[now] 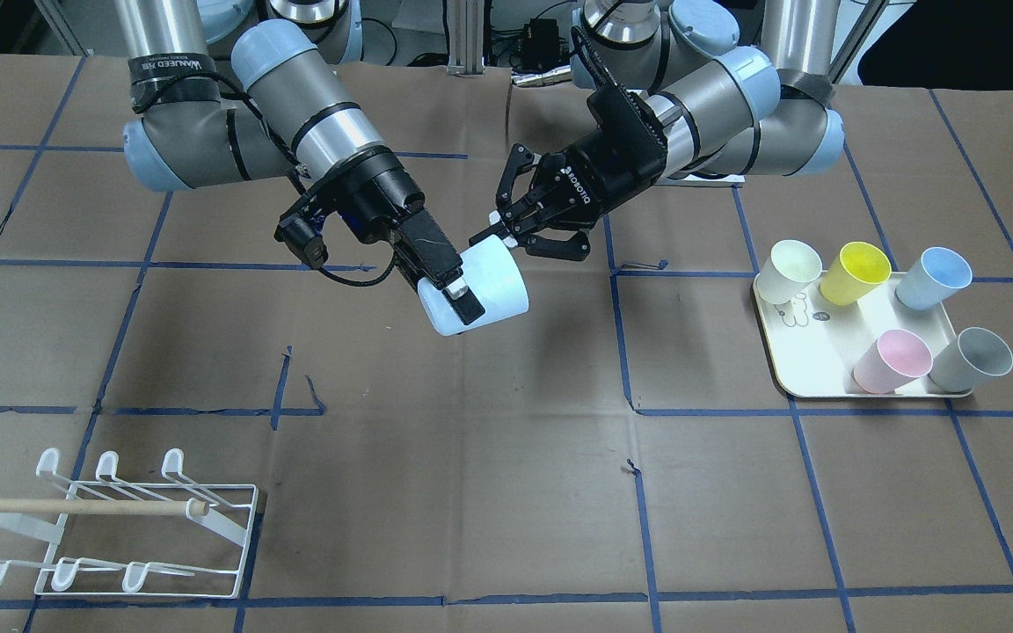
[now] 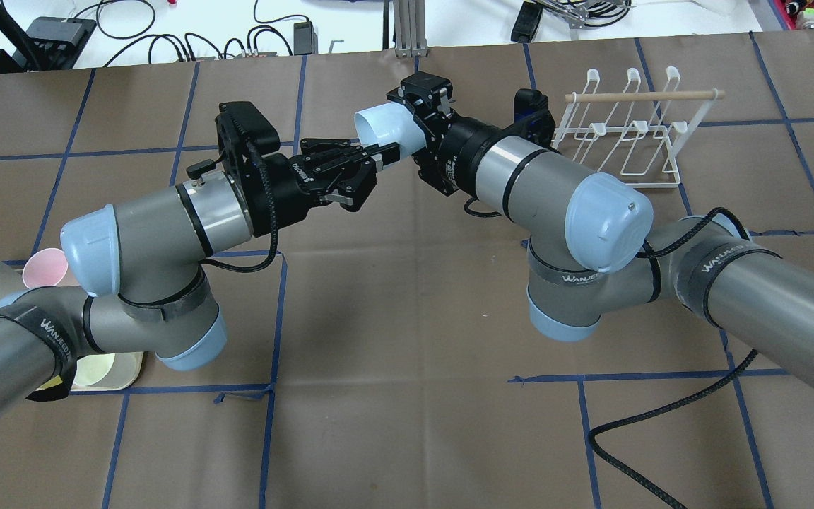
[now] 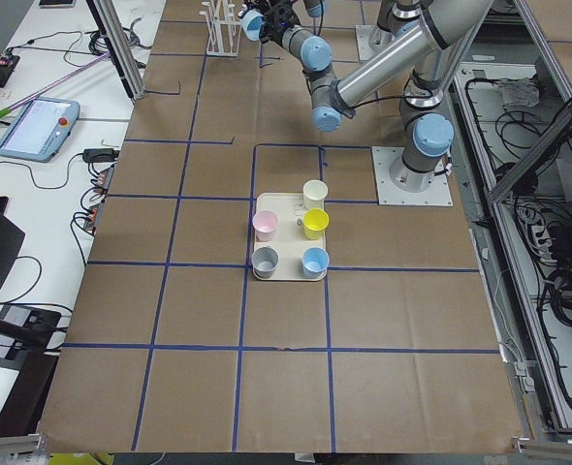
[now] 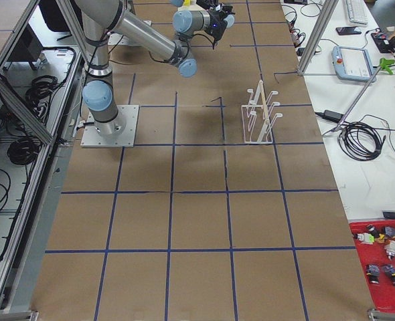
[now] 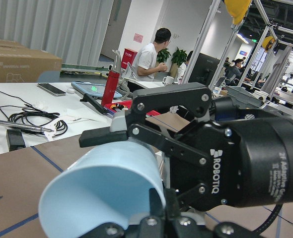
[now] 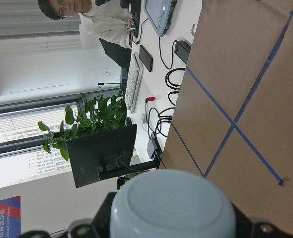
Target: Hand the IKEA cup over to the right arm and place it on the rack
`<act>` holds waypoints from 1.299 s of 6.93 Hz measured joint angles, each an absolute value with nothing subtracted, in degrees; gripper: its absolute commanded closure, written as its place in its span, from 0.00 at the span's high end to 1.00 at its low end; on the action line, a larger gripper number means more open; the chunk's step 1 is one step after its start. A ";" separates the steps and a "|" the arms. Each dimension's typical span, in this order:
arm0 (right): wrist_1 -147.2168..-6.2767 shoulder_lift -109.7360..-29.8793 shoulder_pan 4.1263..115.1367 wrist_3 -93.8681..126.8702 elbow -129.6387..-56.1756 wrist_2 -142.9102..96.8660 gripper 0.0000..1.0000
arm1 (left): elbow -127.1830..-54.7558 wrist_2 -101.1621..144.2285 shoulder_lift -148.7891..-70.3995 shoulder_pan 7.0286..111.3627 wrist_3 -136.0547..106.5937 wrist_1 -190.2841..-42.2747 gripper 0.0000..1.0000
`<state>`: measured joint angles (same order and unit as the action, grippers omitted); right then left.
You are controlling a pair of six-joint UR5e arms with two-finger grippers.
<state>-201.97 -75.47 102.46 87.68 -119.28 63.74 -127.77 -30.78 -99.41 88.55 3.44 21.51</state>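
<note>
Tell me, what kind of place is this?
Probably a robotics lab inside an office: a left arm and right arm over a taped table, a control tablet and cables beside it, a man nearby.

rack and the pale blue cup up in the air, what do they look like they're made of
The rack: thin bent rods in an even white, so probably coated metal wire; its handle is a pale, bare-looking wooden dowel. The cup: likely plastic, an opaque pale blue with a soft matte sheen and a thin wall, though the pictures cannot settle it.
</note>
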 measured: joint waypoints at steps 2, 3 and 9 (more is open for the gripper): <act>-201.97 -75.50 102.52 87.65 -119.30 63.66 0.55 | -127.68 -30.85 -99.13 88.49 3.16 21.46 0.38; -201.95 -75.50 102.48 87.69 -119.27 63.64 0.55 | -127.71 -30.84 -98.94 88.50 2.75 21.45 0.54; -201.97 -75.50 102.48 87.80 -119.23 63.60 0.53 | -128.66 -34.61 -96.49 83.85 2.11 21.96 1.00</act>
